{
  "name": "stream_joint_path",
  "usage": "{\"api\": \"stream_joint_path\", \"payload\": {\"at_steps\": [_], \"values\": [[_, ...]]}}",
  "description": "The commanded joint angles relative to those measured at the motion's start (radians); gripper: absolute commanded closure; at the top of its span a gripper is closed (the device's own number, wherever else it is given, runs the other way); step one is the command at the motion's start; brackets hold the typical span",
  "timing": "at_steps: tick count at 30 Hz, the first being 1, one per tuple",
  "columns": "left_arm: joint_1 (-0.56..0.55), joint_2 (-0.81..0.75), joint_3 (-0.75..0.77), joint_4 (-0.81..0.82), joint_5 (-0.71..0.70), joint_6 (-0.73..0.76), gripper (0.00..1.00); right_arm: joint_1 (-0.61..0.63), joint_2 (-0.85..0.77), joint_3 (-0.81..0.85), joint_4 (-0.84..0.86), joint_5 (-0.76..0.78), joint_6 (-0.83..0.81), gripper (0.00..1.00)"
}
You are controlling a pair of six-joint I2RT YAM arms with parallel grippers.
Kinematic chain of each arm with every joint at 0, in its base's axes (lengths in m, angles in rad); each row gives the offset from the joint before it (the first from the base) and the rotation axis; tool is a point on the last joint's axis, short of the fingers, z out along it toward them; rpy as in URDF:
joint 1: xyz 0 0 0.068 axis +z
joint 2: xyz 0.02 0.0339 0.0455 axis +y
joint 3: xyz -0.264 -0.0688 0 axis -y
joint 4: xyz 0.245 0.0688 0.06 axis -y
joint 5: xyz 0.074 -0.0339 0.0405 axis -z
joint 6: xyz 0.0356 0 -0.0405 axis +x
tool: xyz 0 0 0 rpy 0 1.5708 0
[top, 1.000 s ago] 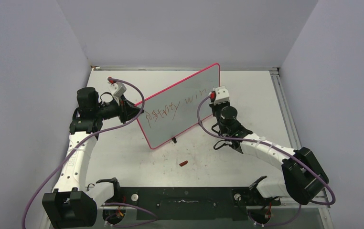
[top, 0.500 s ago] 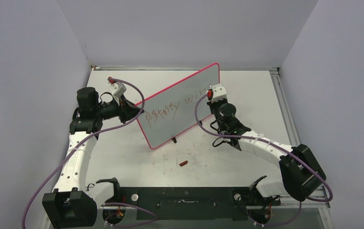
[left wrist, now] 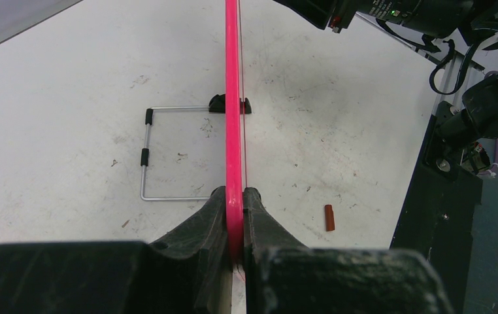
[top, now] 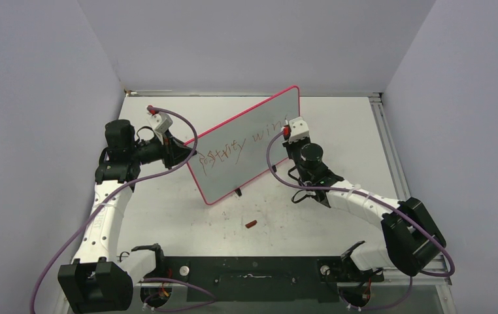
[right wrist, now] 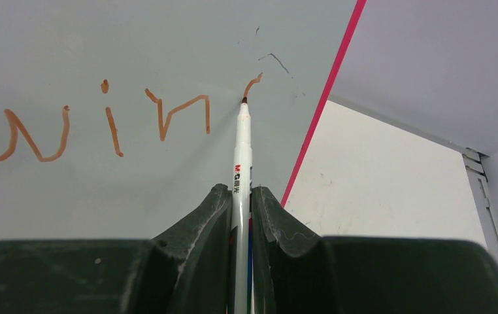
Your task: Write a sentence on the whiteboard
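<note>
The whiteboard (top: 246, 147) stands tilted on the table, with a red-pink rim and a pale surface. My left gripper (top: 184, 155) is shut on its left rim, which shows edge-on as a pink strip (left wrist: 233, 131) between the fingers (left wrist: 259, 216). My right gripper (top: 290, 140) is shut on a white marker (right wrist: 241, 163) whose tip touches the board (right wrist: 135, 39). The sentence (top: 240, 145) ends in "win", in orange-brown. In the right wrist view "win" (right wrist: 102, 124) shows, with a short fresh stroke (right wrist: 251, 85) at the marker tip.
A small red marker cap (top: 251, 224) lies on the white tabletop (top: 338, 131) in front of the board; it also shows in the left wrist view (left wrist: 329, 218). A wire stand (left wrist: 168, 154) props the board from behind. Grey walls close in on three sides.
My right gripper has moved slightly left along the board with the marker, starting a new stroke after "win". The left arm and board have not moved.
</note>
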Motion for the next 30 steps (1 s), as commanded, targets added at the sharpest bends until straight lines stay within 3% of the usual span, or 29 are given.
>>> {"api": "stream_joint_path", "payload": {"at_steps": [1,17,30], "values": [[0.001,0.004,0.015,-0.041,0.004,0.060,1.00,0.011,-0.005,-0.014,0.023,-0.046,0.031,0.95],[0.001,0.001,0.014,-0.041,0.004,0.060,1.00,-0.014,0.059,0.029,0.010,0.025,0.041,0.95],[0.002,0.001,0.014,-0.041,0.007,0.059,1.00,0.004,0.025,0.008,-0.017,-0.069,0.039,0.95]]}}
